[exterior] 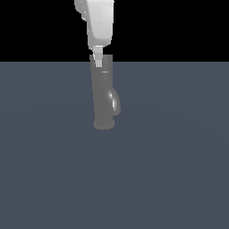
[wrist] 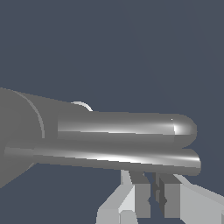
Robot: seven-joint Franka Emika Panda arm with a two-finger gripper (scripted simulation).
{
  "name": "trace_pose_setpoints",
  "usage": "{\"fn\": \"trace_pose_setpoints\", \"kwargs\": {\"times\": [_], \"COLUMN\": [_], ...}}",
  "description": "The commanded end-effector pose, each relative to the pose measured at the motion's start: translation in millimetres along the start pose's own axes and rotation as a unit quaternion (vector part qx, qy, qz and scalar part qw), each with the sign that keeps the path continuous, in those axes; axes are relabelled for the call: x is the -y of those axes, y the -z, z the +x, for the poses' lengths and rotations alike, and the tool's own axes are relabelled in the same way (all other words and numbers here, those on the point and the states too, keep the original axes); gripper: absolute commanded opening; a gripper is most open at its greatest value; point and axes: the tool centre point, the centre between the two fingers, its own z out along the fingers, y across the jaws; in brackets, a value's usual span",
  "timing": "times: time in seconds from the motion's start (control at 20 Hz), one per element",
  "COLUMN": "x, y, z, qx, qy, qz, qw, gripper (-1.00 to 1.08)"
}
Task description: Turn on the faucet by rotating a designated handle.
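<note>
White robot gripper (exterior: 98, 57) hangs at the top of an upright grey faucet (exterior: 103, 96) on the tabletop (exterior: 179, 170), jaws nearly pressed together, holding nothing, probably placed to push the handle (wrist: 131, 158) beside them.

The faucet (exterior: 102, 96) is a dull grey upright cylinder on a flared round base, standing well short of the floor's (exterior: 179, 179) far edge, its shiny curved spout (exterior: 116, 102) bulging toward the exterior view's right.
</note>
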Motion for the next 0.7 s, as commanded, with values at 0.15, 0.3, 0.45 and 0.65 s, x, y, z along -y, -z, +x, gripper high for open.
{"fn": "trace_pose_setpoints", "kwargs": {"times": [0.15,0.3,0.45,0.65], "x": [0,0,0,1], "y": [0,0,0,0], "z": [40,55,70,84], "qx": [-0.001,-0.001,-0.001,-0.001], "qy": [-0.01,-0.01,-0.011,-0.012], "qz": [0.001,0.001,0.0,0.0], "qw": [1.0,0.9999,0.9999,0.9999], "gripper": [-1.0,-1.0,-1.0,-1.0]}}
